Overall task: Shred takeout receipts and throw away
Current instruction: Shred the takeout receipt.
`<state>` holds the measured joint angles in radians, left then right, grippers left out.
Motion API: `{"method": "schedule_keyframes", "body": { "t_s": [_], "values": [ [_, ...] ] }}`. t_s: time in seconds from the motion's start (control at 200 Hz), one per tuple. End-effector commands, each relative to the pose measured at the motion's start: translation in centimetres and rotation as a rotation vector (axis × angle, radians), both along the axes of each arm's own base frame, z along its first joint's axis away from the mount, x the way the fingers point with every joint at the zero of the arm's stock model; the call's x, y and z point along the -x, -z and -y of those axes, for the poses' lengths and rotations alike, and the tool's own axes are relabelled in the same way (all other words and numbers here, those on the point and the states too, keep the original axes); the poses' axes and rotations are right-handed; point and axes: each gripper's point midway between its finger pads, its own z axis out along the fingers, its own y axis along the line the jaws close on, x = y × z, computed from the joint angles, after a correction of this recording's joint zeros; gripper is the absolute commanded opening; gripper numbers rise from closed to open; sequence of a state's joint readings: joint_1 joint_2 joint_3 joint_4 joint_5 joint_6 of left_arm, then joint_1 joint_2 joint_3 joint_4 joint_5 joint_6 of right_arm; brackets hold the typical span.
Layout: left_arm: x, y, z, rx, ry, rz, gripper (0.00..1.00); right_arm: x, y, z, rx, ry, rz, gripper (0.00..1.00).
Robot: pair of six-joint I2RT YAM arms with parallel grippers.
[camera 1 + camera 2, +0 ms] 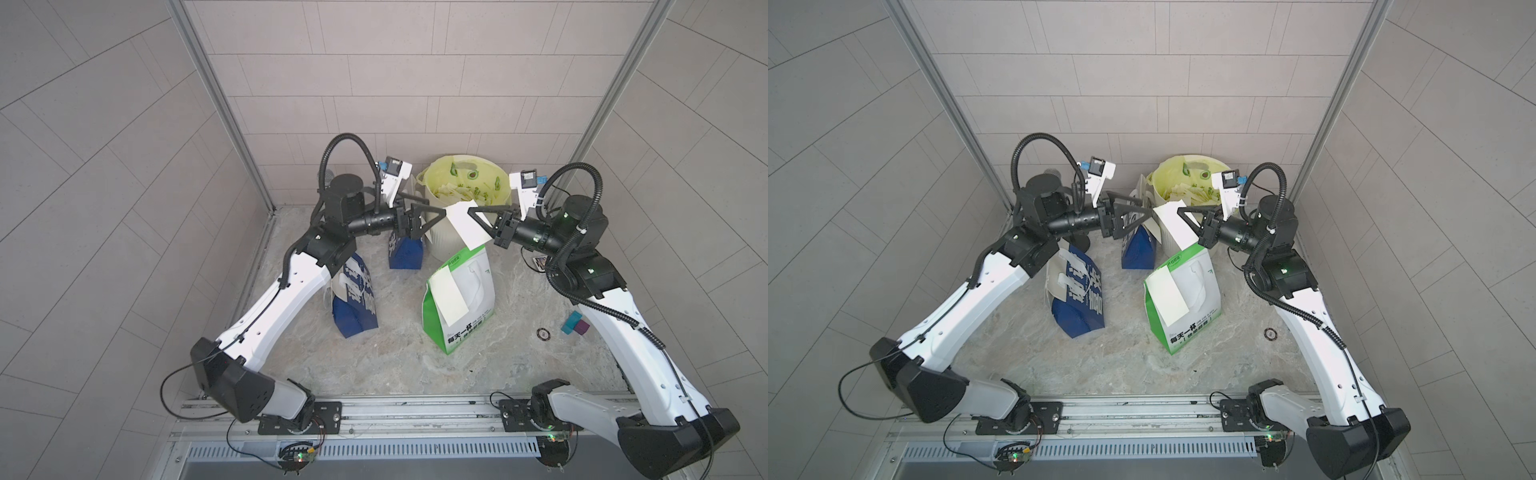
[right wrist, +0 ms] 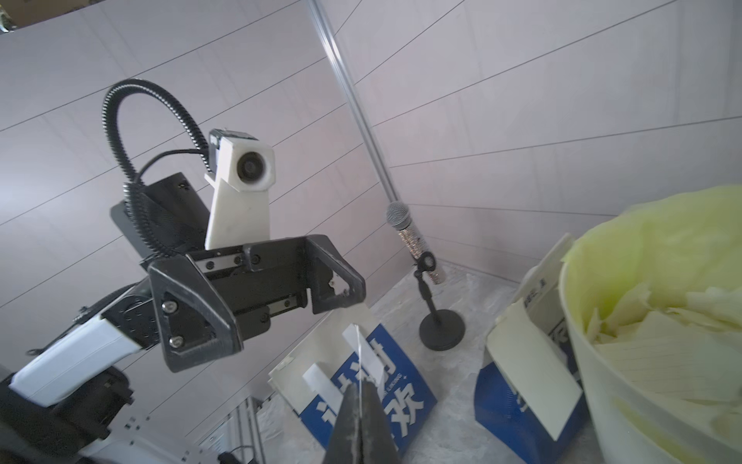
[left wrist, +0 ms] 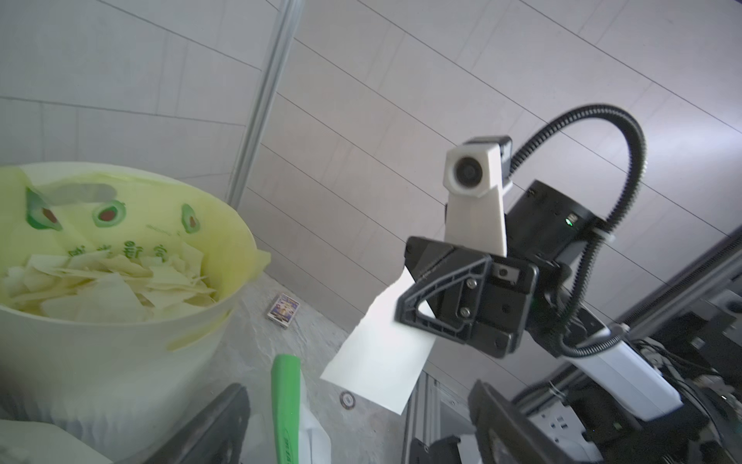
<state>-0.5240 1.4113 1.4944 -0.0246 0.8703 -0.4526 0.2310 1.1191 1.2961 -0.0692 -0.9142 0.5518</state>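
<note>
- My right fingers point(image 1: 473, 214) are pressed together, pinching a white receipt point(image 1: 467, 227) by its edge.
- My left fingers point(image 1: 435, 210) are spread, just beside that receipt, near the bin point(image 1: 440, 247).

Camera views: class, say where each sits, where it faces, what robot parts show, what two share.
Top views: overhead, facing down; left arm and right arm whole.
Left wrist: on left arm, facing right gripper shut on receipt, and bin.
Right wrist: on right arm, facing open left gripper.
Shared: both wrist views show the bin.
</note>
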Motion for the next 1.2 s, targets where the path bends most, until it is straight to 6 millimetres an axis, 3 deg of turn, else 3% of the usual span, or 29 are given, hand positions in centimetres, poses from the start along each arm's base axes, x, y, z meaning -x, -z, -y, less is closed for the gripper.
{"method": "schedule_keyframes", "body": {
  "t_s": [0.0,0.17,0.285,0.43,0.53,0.585,0.61,0.65,0.67,0.786,0.956,1.196],
  "values": [
    [3.2,0.4,-0.2,-0.012,0.132,0.060,0.88,3.5,-0.5,-1.7,-0.038,-0.192,-0.013,0.00],
    [4.3,1.4,-0.3,-0.033,0.184,0.021,0.75,4.9,-1.1,-2.9,-0.095,-0.276,-0.013,0.00],
    [5.0,0.7,0.0,0.032,0.241,0.031,0.62,4.6,-0.6,-3.7,-0.092,-0.301,-0.035,0.00],
    [5.3,0.2,0.1,0.078,0.273,0.013,0.31,4.4,-0.3,-4.2,-0.090,-0.308,-0.046,0.00],
    [5.4,0.0,-0.1,0.089,0.246,0.031,0.00,4.7,0.3,-4.3,-0.075,-0.317,-0.060,0.00],
    [5.4,-0.1,-0.3,0.094,0.238,0.038,0.00,4.9,0.4,-4.3,-0.073,-0.319,-0.068,0.00],
    [5.5,-0.2,-0.3,0.098,0.238,0.039,0.00,4.9,0.3,-4.2,-0.075,-0.317,-0.072,0.11],
    [5.8,-0.6,-0.4,0.113,0.243,0.044,0.00,4.8,0.0,-4.0,-0.084,-0.294,-0.074,0.37],
    [5.9,-0.7,-0.5,0.120,0.247,0.045,0.00,4.7,-0.3,-3.9,-0.088,-0.278,-0.072,0.45],
    [6.3,-1.4,-0.8,0.165,0.247,0.053,0.00,4.3,-1.6,-3.1,-0.172,-0.203,-0.084,0.62],
    [6.1,-1.3,-1.0,0.204,0.231,0.039,0.00,4.2,-0.7,-2.2,-0.219,-0.135,-0.095,0.63],
    [6.1,-1.4,-1.0,0.237,0.241,0.022,0.00,4.5,-0.6,-2.2,-0.223,-0.146,-0.091,0.40]
  ]
}}
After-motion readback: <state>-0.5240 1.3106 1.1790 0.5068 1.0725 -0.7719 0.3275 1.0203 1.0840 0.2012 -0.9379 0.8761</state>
